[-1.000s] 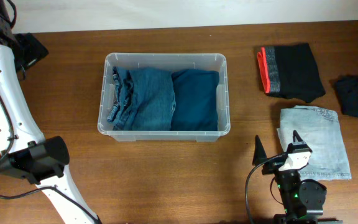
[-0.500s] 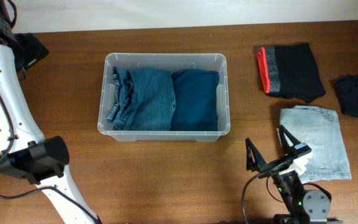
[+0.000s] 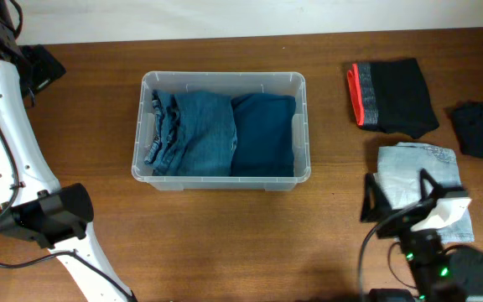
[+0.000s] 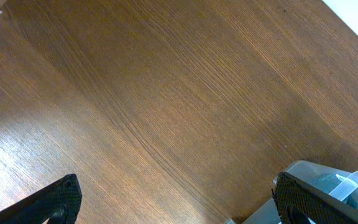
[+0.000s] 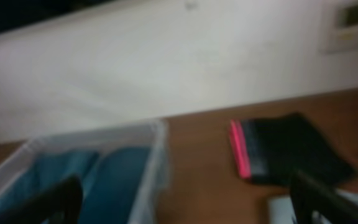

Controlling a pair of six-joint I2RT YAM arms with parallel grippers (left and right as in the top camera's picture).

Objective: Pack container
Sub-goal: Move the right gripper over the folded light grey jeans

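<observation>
The container (image 3: 225, 76), a clear plastic bin, stands left of the table's middle. It holds folded blue jeans (image 3: 193, 132) and a teal garment (image 3: 263, 134). My right gripper (image 3: 401, 198) is open and empty at the front right, over the near left edge of a folded light-grey garment (image 3: 422, 164). Its blurred wrist view shows open fingers (image 5: 185, 205), the container (image 5: 157, 155) at left and a black garment with a pink band (image 5: 284, 149). My left gripper (image 3: 40, 69) is at the far back left, open and empty (image 4: 179, 205). The container's corner (image 4: 319, 174) shows by its right finger.
A folded black garment with a red band (image 3: 390, 96) lies at the back right. A small black garment with a white logo (image 3: 482, 127) lies at the far right edge. My white left arm (image 3: 11, 143) runs along the left side.
My right gripper has moved right and a little toward the back, onto the light-grey garment's edge. The left arm and the container have not moved.
</observation>
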